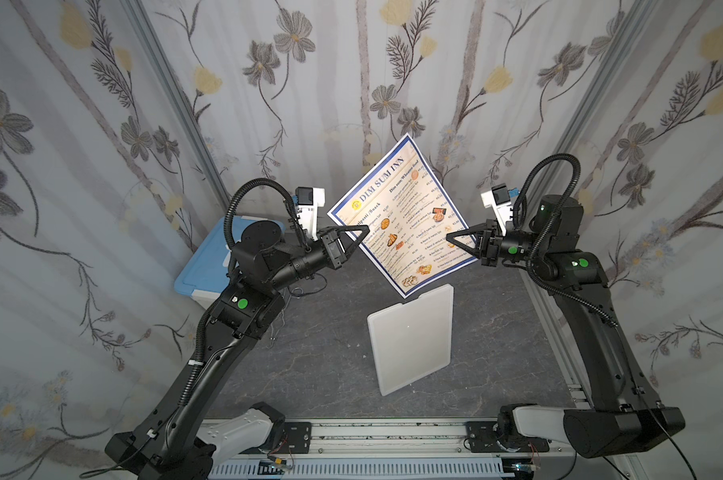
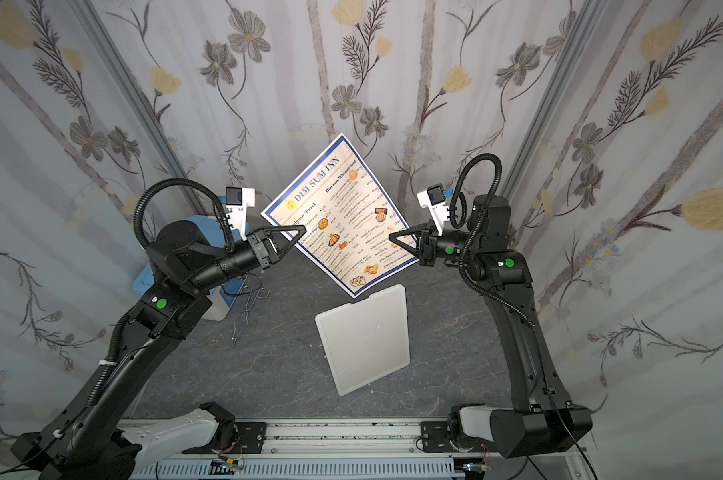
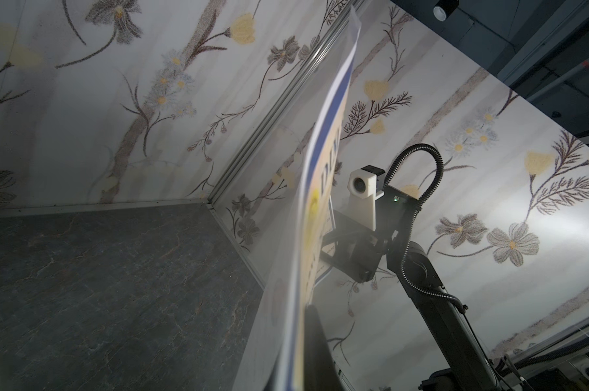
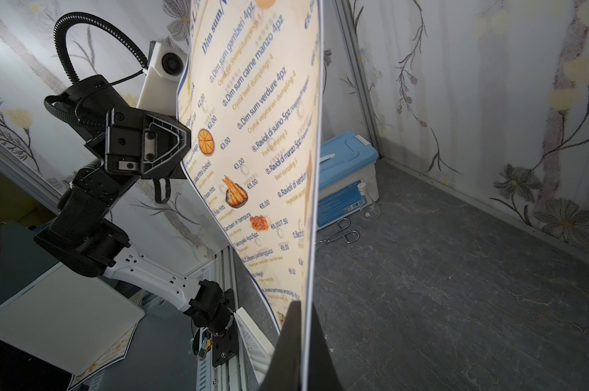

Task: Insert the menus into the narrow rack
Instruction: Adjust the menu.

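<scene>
While our left gripper [image 1: 365,229] and right gripper [image 1: 450,238] pinch the blue-bordered "DIM SUM INN" menu [image 1: 405,203] aloft, its lowest corner hangs near the white rack [image 1: 409,340]; the blue-lidded box [image 1: 198,270] sits closed.

1. Narrow rack [image 1: 411,338] stands mid-frame; dark tabletop [image 1: 318,353] lies bare left and right of it.
2. DIM SUM INN menu [image 1: 401,216] hangs tilted just above the rack's top.
3. Blue-lidded box [image 1: 204,266] and wire tongs [image 2: 247,309] crowd left centre.
</scene>
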